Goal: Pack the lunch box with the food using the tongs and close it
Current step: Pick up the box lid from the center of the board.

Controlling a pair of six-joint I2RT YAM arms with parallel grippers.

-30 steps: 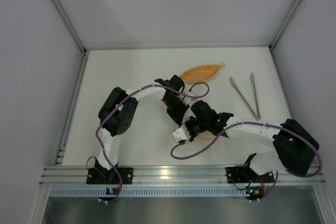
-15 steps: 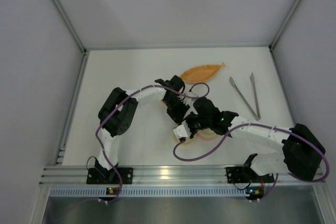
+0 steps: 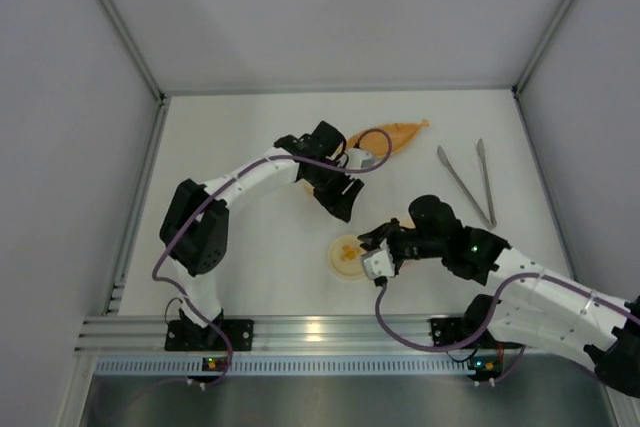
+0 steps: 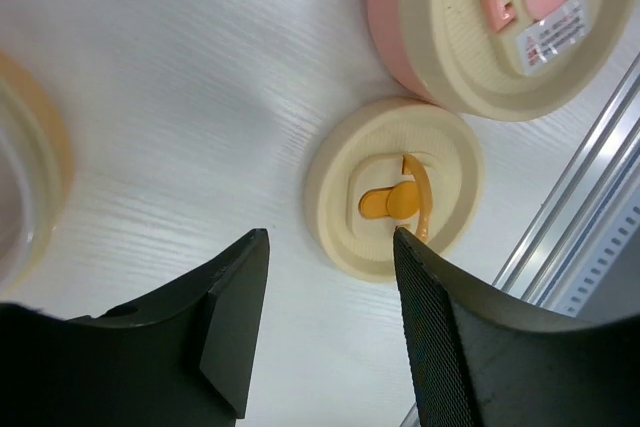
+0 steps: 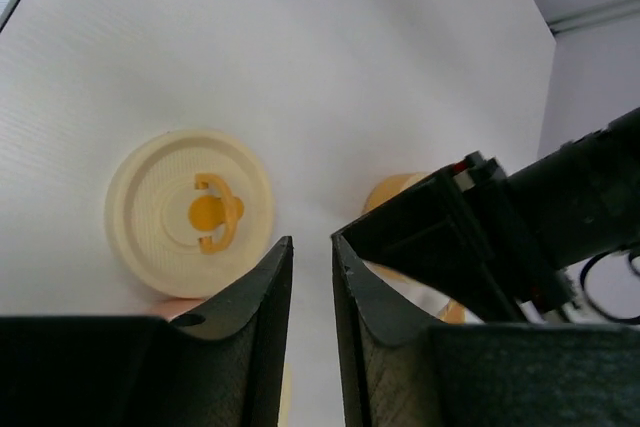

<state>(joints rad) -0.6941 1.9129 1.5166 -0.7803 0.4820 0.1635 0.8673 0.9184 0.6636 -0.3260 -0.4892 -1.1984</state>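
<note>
A round cream lid (image 3: pixel 347 252) with an orange handle lies flat on the table, also seen in the left wrist view (image 4: pixel 395 202) and the right wrist view (image 5: pixel 190 212). The pink and cream lunch box (image 4: pixel 500 27) sits just to the right of it. My left gripper (image 3: pixel 343 205) (image 4: pixel 330 237) hangs open above the table short of the lid, holding nothing. My right gripper (image 3: pixel 375 239) (image 5: pixel 312 242) is right of the lid, its jaws a narrow gap apart and empty. The silver tongs (image 3: pixel 470 182) lie at the right. No food shows.
The long orange leaf-shaped dish (image 3: pixel 385 137) lies behind the left wrist. A pale orange bowl rim (image 4: pixel 25 177) sits at the left edge of the left wrist view. The aluminium rail (image 3: pixel 320 332) runs along the near edge.
My left gripper opened and drew back from the lid. My right arm moved up, and the lid now lies uncovered between the two grippers.
</note>
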